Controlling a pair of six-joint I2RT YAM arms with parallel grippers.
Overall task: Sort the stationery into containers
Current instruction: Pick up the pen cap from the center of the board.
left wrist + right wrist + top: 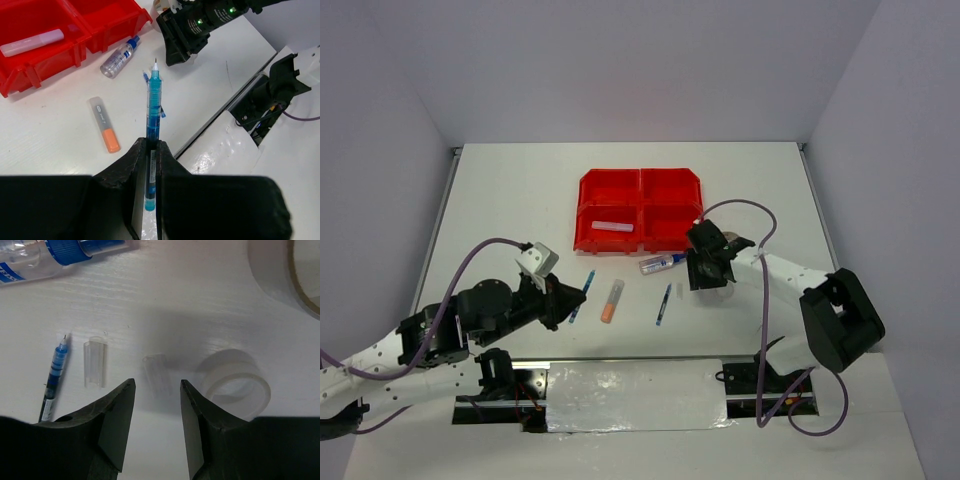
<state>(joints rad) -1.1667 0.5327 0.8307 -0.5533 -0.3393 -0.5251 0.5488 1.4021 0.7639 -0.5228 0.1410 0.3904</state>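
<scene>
Pinching a blue pen (153, 110), your left fingers (131, 167) are clamped on its barrel, tip pointing away from the wrist. Your right fingers (117, 415) are spread, low over a small clear cap (154, 371), with a tape roll (232, 382) just beside. The second blue pen (55, 372), orange highlighter (105, 125) and glue tube (117, 56) lie on the worktop (510, 200) near the red bins (640, 205).

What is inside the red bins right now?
One pale stick-shaped item lies in the near-left compartment of the red bins. Nothing else shows; the near walls hide a strip of each floor.
</scene>
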